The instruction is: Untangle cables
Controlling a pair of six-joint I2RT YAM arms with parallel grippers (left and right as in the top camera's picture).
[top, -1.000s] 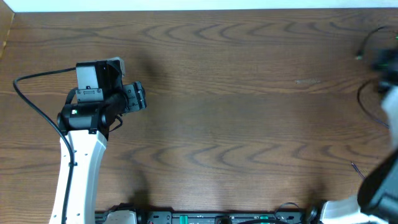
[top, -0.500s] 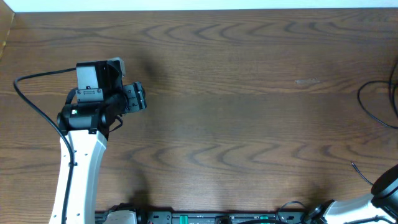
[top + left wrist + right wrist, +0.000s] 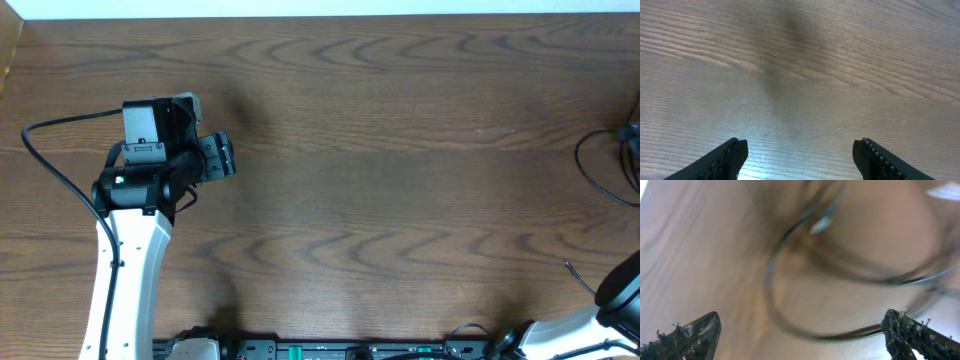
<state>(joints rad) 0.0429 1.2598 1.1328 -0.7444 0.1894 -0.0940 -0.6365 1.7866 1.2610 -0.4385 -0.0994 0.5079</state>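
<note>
right end effector wide apart, empty, over cables; left end effector apart too. likely between grips; next, pinch one strand.

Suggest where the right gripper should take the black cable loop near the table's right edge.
Probably its leftmost bend: the cable loop lies there flat, a single strand on the table. Come straight down, jaws across the strand. Further right it leaves the overhead view, so crossings can't be judged.
</note>
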